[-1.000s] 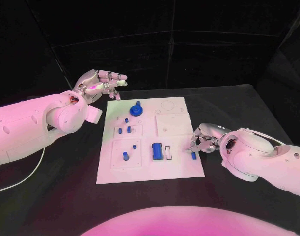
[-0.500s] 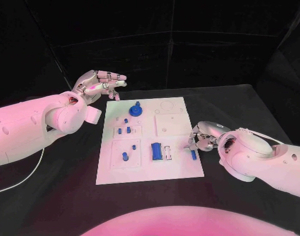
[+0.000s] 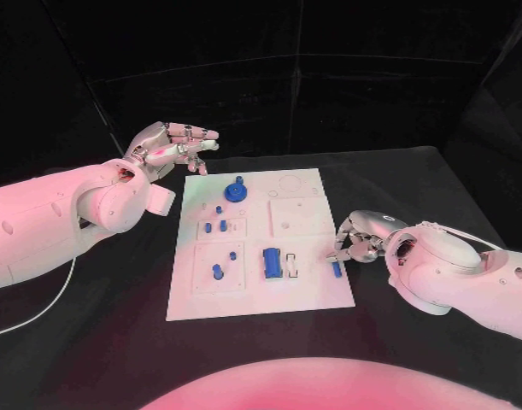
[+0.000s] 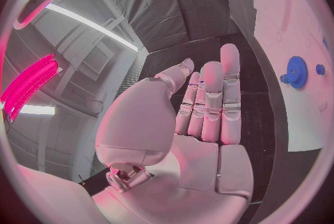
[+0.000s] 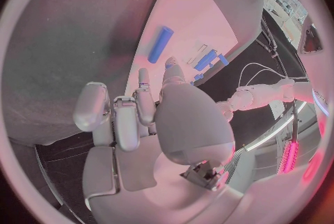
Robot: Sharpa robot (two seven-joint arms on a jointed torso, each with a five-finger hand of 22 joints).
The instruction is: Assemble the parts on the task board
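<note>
We are at the near right edge of the flat white rectangular task board [image 3: 261,243], where a small blue cylindrical peg [image 3: 336,269] lies flat on the plate. Our right hand [image 3: 357,242] hovers just beside that peg with its silver fingers curled partly inward and holding nothing; in the right wrist view the peg [image 5: 160,44] lies well clear beyond the fingertips [image 5: 142,76], so we judge the grasp has not yet been made.

To do this step well, we should come down with thumb and one finger on opposite long sides of the peg and pinch near its middle, so it does not roll or swing when lifted. The peg sits close to the board's edge, so a sideways nudge could push it off onto the black table [image 3: 433,184]; a straight descent looks safer. Once lifted, we need it upright before offering it to a hole.

Further along the board lie a larger blue block [image 3: 271,261] and a blue toothed gear wheel [image 3: 237,190], with several small blue pegs near its left side. Our left hand [image 3: 170,146] is raised off the far left corner of the board, fingers extended and close together, holding nothing.
</note>
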